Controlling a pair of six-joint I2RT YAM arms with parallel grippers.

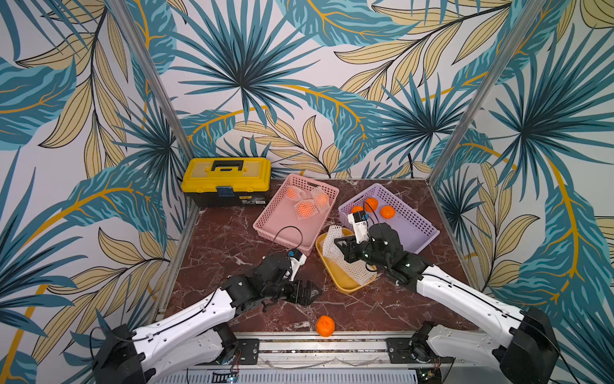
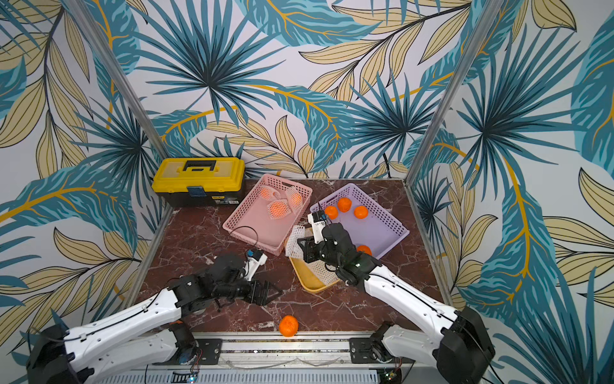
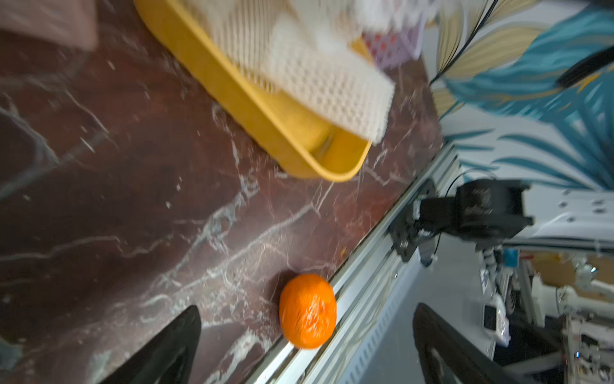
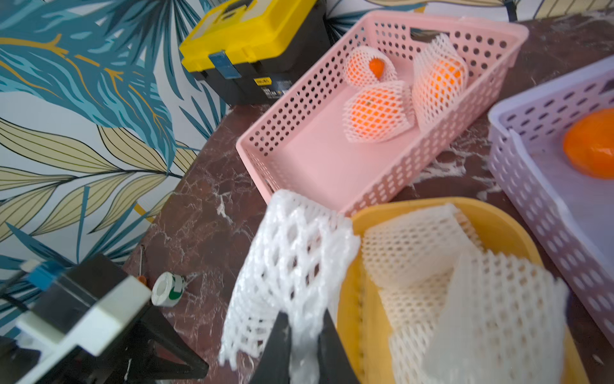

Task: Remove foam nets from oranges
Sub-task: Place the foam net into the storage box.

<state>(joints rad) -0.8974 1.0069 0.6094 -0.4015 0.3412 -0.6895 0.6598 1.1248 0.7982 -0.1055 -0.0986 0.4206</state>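
Marble tabletop (image 1: 232, 239), leaf-papered walls. Right gripper (image 4: 302, 329) pinches a foam net (image 4: 292, 259) over the rim of the yellow tray (image 4: 491, 219); left gripper (image 2: 267, 292) gapes empty near a bare orange (image 3: 307, 311) at the front edge. Netted oranges (image 4: 375, 113) lie in the pink basket (image 4: 282, 116); only the right wrist view shows the tape roll (image 4: 167, 289).

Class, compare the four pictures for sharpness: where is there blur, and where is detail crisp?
Left wrist view: motion smear over the yellow tray and its nets; the loose orange is fairly crisp. Right wrist view: the held net near the lens is blurred, the pink basket clearer. In both top views the table is crisp and evenly lit.
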